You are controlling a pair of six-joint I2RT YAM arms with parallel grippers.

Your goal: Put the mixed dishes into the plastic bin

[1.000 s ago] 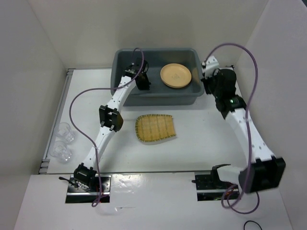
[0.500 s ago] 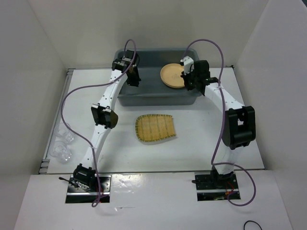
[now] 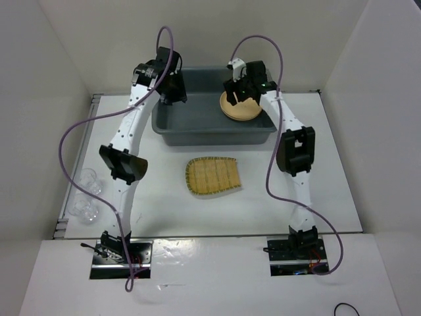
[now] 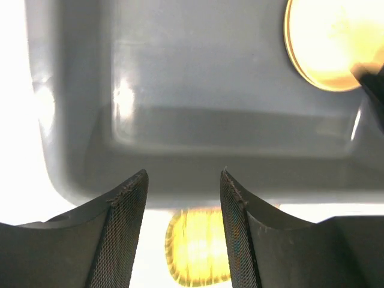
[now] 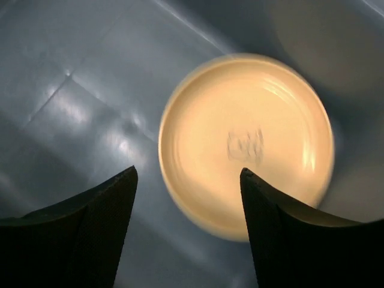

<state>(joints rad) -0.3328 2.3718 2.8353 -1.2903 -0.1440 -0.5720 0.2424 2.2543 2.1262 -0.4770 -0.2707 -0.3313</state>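
The dark grey plastic bin (image 3: 210,135) stands at the back of the table. One round yellow-orange plate (image 3: 242,110) lies flat in its right half. My right gripper (image 3: 237,92) hovers over that plate (image 5: 246,144), open (image 5: 188,170) and empty. Above the bin's far left corner is my left gripper (image 3: 172,89), also open (image 4: 183,174) with nothing between its fingers. It looks down on the bin floor (image 4: 210,78) and the plate (image 4: 330,42). The ribbed yellow tray (image 3: 212,176) lies on the table in front of the bin (image 4: 198,246). Two clear glass cups (image 3: 89,179) (image 3: 82,207) stand at the left edge.
White walls close the table in on the left, back and right. A metal rail (image 3: 79,158) runs along the left edge beside the cups. Purple cables (image 3: 66,145) loop off both arms above the table.
The left arm has swung up and back over the bin, the right one coming down from the bin's right side to above the plate. Both grippers went from shut to open.
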